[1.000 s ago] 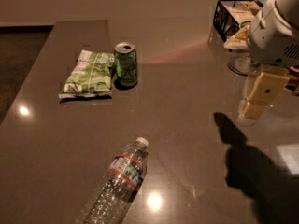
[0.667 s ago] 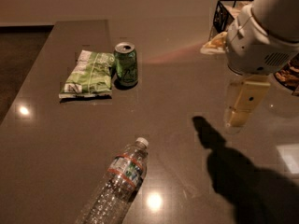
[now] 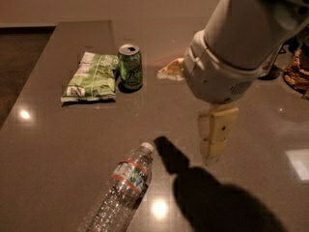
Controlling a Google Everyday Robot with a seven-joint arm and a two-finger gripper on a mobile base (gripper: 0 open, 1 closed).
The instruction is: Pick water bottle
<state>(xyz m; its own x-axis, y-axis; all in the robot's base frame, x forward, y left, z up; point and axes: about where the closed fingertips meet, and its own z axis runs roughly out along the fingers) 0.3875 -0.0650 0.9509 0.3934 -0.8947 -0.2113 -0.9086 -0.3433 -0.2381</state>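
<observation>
The bottle (image 3: 124, 186) is laid flat on the table (image 3: 48, 144), low and left of the gripper (image 3: 213, 151), which is hung empty above the surface, fully open; the bottle's long axis is slanted, cap nearest the gripper, and open room is left around it, can (image 3: 130, 65) and bag (image 3: 91, 76) being well apart.

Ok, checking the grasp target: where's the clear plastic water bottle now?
The clear ribbed water bottle lies on its side at the camera view's bottom centre, left of the gripper, nearer than the green soda can.
</observation>
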